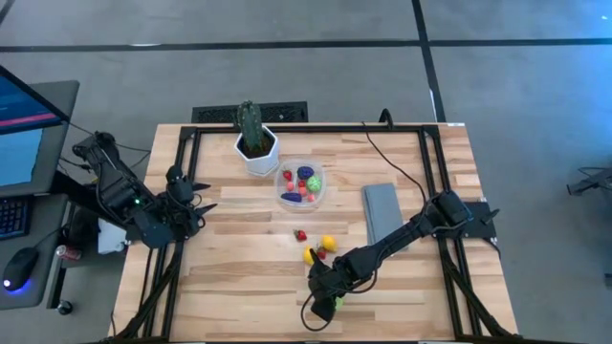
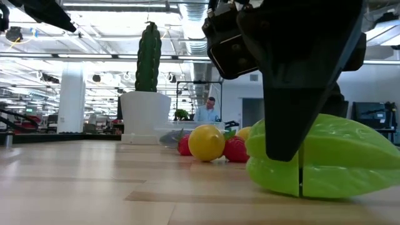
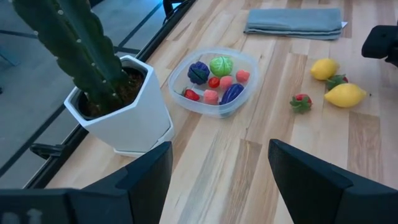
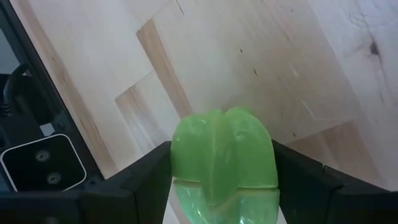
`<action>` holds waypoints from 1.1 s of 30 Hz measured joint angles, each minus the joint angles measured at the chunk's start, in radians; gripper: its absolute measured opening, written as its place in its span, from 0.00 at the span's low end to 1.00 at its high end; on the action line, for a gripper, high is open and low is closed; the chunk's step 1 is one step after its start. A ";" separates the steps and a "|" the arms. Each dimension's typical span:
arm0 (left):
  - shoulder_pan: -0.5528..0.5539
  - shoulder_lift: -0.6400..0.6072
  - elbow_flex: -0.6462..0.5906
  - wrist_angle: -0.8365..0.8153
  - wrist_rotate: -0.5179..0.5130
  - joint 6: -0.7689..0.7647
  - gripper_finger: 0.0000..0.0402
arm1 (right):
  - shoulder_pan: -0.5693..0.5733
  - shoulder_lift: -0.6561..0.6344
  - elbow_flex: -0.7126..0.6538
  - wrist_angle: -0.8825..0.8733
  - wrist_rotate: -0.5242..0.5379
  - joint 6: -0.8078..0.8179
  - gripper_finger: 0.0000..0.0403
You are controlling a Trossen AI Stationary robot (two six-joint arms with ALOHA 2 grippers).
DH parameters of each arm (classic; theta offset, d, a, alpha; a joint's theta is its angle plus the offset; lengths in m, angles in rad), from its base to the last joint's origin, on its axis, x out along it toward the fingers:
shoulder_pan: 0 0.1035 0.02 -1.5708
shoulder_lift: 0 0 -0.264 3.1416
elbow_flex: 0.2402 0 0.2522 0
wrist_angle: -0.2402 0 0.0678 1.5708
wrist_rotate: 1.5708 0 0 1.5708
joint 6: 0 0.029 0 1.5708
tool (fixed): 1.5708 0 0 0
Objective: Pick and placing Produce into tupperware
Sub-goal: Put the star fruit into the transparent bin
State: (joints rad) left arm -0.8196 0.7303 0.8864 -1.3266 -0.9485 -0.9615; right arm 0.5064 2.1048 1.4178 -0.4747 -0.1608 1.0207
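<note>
A green ridged toy fruit (image 4: 221, 155) lies on the wood near the table's front edge, and my right gripper (image 4: 221, 180) stands over it with a finger on each side. Loose produce lies just behind it: a yellow lemon (image 1: 328, 243), a second yellow piece (image 1: 310, 255) and a red strawberry (image 1: 300, 234). The round clear tupperware (image 1: 301, 186) sits mid-table with several small pieces inside. My left gripper (image 3: 221, 168) hangs open above the table's left side, holding nothing. My right gripper has the green fruit between its two part-open fingers, one on each of its opposite sides (image 4: 179, 163). The fingers come steeply from above, slanting down. The fruit lies with its underside (image 2: 312, 190) on the table.
A white hexagonal pot with a tall cactus (image 1: 256, 143) stands at the far edge beside the tupperware. A folded grey cloth (image 1: 382, 212) lies right of the container, under my right arm. A black frame runs along the table's edges.
</note>
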 joint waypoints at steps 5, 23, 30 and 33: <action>0.000 0.000 0.000 0.000 0.000 0.000 0.61 | 0.000 0.000 0.000 0.000 -0.002 0.001 0.65; 0.000 0.000 0.000 0.030 -0.001 0.043 0.56 | -0.009 -0.014 -0.004 0.022 -0.003 0.003 0.65; 0.000 0.000 0.000 0.032 -0.001 0.043 0.56 | -0.011 -0.014 -0.005 0.065 0.000 0.003 0.64; 0.000 0.000 0.000 0.032 -0.001 0.043 0.56 | -0.011 -0.014 -0.005 0.077 0.000 0.003 0.64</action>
State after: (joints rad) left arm -0.8200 0.7307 0.8864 -1.2949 -0.9493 -0.9188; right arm 0.4957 2.0907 1.4132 -0.3977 -0.1604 1.0233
